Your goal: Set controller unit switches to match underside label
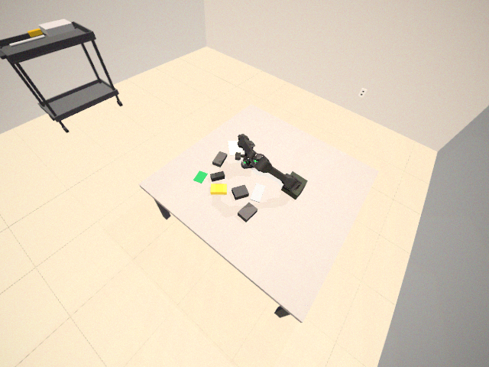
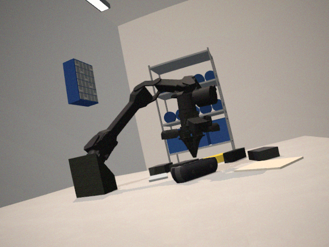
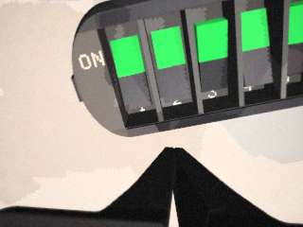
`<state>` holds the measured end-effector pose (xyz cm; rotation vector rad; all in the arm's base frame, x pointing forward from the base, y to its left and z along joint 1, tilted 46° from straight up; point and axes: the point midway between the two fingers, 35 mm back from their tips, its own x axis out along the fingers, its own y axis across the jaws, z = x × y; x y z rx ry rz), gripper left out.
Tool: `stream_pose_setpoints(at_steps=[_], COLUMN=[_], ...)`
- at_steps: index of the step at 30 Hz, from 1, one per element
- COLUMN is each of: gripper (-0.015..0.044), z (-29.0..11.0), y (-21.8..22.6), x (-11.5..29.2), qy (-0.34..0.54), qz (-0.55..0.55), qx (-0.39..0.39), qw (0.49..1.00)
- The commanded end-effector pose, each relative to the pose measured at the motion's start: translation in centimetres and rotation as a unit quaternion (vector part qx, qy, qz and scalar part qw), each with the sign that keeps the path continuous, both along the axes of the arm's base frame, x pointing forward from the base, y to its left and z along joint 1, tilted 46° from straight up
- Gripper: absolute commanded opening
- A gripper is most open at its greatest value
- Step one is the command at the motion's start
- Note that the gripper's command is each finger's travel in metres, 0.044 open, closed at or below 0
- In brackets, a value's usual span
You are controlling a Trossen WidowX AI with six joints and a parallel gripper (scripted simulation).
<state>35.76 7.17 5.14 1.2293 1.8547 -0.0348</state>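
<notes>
The dark grey controller unit [image 1: 250, 165] [image 2: 194, 169] [image 3: 95, 90] sits on its base on the white bench [image 1: 315, 237] [image 2: 185, 212]. The wrist view shows its left end marked ON and five rocker switches, each with a green half [image 3: 127, 57] on the ON side and a dark half towards my fingers. I cannot tell which ends are pressed down. The underside label is hidden. My gripper [image 2: 194, 155] [image 3: 172, 155] is shut and empty. It points straight down, its tip just above the unit's near edge and not touching a switch.
Dark modules [image 1: 219, 158] [image 1: 217, 175] [image 1: 239, 192] [image 1: 247, 211], a yellow block [image 1: 218, 188], a green card [image 1: 200, 176] and white cards [image 1: 257, 193] [image 1: 234, 147] lie left of and in front of the unit. The arm's base [image 1: 295, 185] [image 2: 90, 175] stands to the right.
</notes>
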Motion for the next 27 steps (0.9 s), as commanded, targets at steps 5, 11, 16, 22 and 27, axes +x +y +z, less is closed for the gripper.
stream_pose_setpoints(at_steps=[5, 11, 16, 22, 27], gripper=[0.0, 0.0, 0.0, 0.0, 0.0], z=[-1.6, -2.5, -3.1, -3.8, -3.8], y=[-1.9, -2.4, -2.8, -3.2, -3.2], x=[5.2, 6.3, 7.1, 7.7, 7.7], qy=[-0.334, -0.435, -0.518, -0.603, -0.604], qz=[0.254, 0.312, 0.356, 0.397, 0.398], qx=[0.13, 0.159, 0.173, 0.181, 0.181], qw=[0.898, 0.829, 0.758, 0.668, 0.666])
